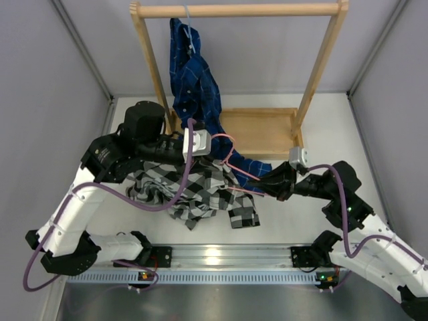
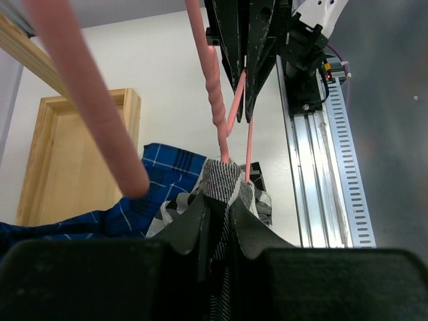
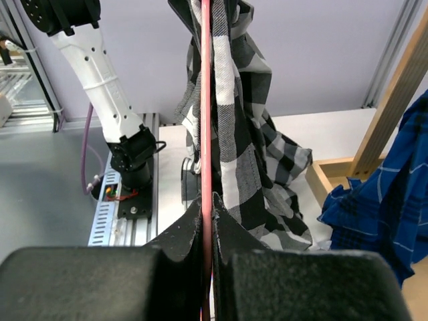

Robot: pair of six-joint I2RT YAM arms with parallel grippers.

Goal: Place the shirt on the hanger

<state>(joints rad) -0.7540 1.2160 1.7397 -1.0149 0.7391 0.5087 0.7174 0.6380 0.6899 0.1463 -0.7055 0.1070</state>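
The black-and-white checked shirt (image 1: 200, 190) lies bunched on the table between the arms, with part of it lifted. My left gripper (image 1: 215, 159) is shut on a fold of the shirt (image 2: 224, 184), which shows between its fingers (image 2: 194, 221). The thin pink hanger (image 1: 244, 174) runs from that spot to my right gripper (image 1: 262, 184). In the right wrist view the right gripper (image 3: 207, 200) is shut on the hanger wire (image 3: 206, 100), and the shirt (image 3: 257, 154) hangs just beside the wire. The hanger (image 2: 215, 100) also crosses the left wrist view.
A wooden clothes rack (image 1: 241, 10) stands at the back with its base tray (image 1: 257, 130) on the table. A dark blue plaid shirt (image 1: 194, 80) hangs from it on a light blue hanger (image 1: 189, 30) and trails onto the table. The metal rail (image 1: 227, 254) runs along the near edge.
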